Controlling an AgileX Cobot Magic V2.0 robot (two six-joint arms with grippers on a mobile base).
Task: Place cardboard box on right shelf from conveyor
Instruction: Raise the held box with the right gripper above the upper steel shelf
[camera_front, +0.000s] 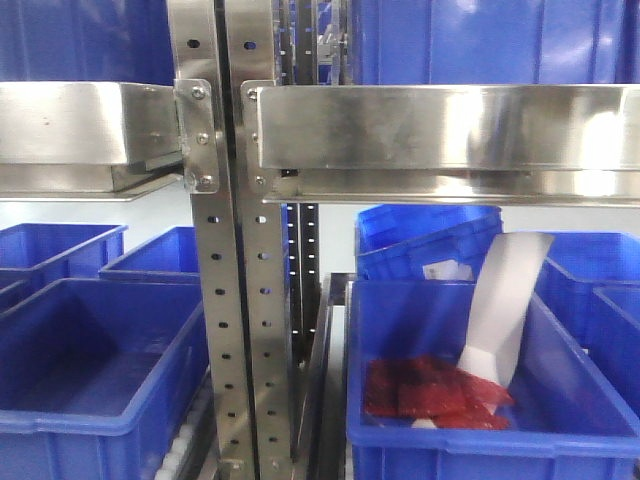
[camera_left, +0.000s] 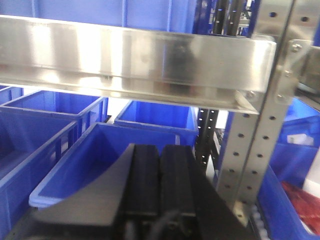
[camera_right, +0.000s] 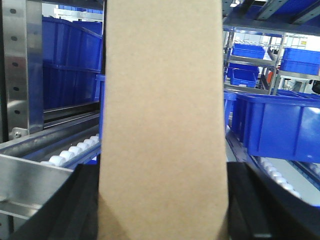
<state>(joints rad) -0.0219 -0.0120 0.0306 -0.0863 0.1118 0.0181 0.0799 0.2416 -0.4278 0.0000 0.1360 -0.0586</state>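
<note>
The plain tan cardboard box (camera_right: 162, 90) fills the middle of the right wrist view, standing upright between the two black fingers of my right gripper (camera_right: 162, 172), which is shut on its sides. My left gripper (camera_left: 160, 150) is shut with its pads pressed together and nothing in it, hanging over a blue bin (camera_left: 115, 150). The right shelf (camera_front: 450, 130) is the shiny steel one bolted at its left end to the perforated upright (camera_front: 235, 300). The conveyor tracks show in the right wrist view. Neither gripper shows in the front view.
A like steel shelf (camera_front: 80, 125) hangs left of the upright and shows as the steel shelf (camera_left: 125, 60) above my left gripper. Blue bins stand below; one bin (camera_front: 470, 440) holds red packets (camera_front: 430, 390) and a white sheet (camera_front: 505, 310). White-roller tracks (camera_right: 70, 152) run beside the box.
</note>
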